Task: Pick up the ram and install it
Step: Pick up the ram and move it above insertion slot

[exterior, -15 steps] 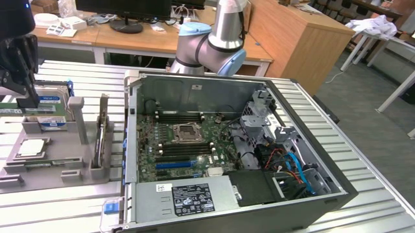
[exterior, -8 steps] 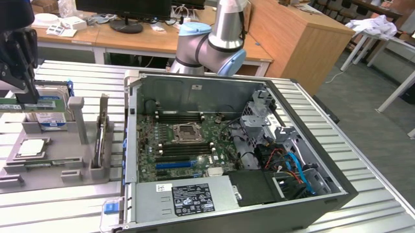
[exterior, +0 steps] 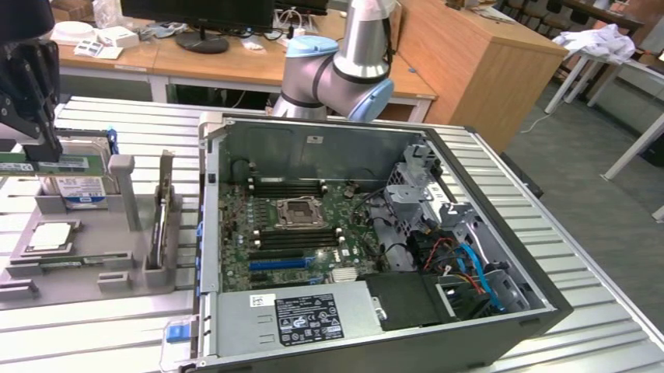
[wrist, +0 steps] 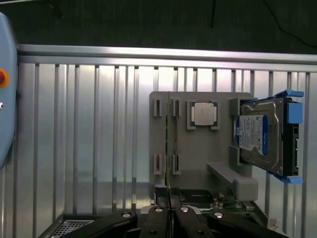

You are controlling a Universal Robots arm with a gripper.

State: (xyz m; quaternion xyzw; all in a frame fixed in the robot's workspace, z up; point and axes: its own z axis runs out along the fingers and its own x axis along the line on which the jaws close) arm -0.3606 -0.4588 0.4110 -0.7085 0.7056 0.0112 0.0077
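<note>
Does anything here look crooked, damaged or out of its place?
Nothing stands out. The gripper holds the ram straight in shut jaws; the hard drive stands in its slot and the CPU lies flat in its recess.

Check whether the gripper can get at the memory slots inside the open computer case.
Probably yes: the case lies open, its memory slots bare; the gripper holds the ram at the exterior view's left.
</note>
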